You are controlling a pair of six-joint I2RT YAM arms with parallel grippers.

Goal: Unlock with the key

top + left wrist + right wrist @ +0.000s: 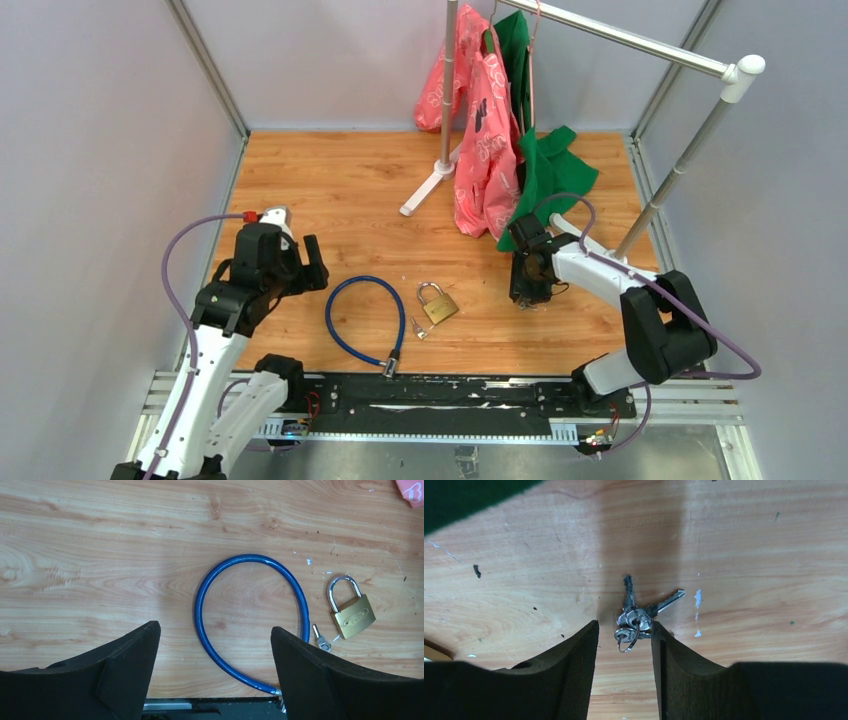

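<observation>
Right arm: right gripper (624, 630) is down close over the table (330, 190), right of centre. In the right wrist view its fingers (574, 670) stand apart on either side of a bunch of keys (634, 620) on a ring. The keys lie flat on the wood and fan away from the fingers. One pad is touching or just beside the ring; on the other side I see bare wood between pad and keys. Not clamped on anything that I can see.

Left arm: left gripper (214, 630) hangs above the left part of the table, jaws wide apart and holding nothing. Its camera looks down on the blue cable lock (198, 610), which lies in a closed loop with its ends joined at the near edge.

Padlock (438, 304): brass body, lying flat near the table's middle, between the two grippers and apart from both. The shackle looks seated in the body. A single small key (320, 641) lies just beside it, between the padlock and the cable.

Background: a clothes rack (620, 38) stands at the far side with pink bags (485, 150) and a green cloth (550, 170) hanging from it. The green cloth reaches down near the right arm's wrist.
</observation>
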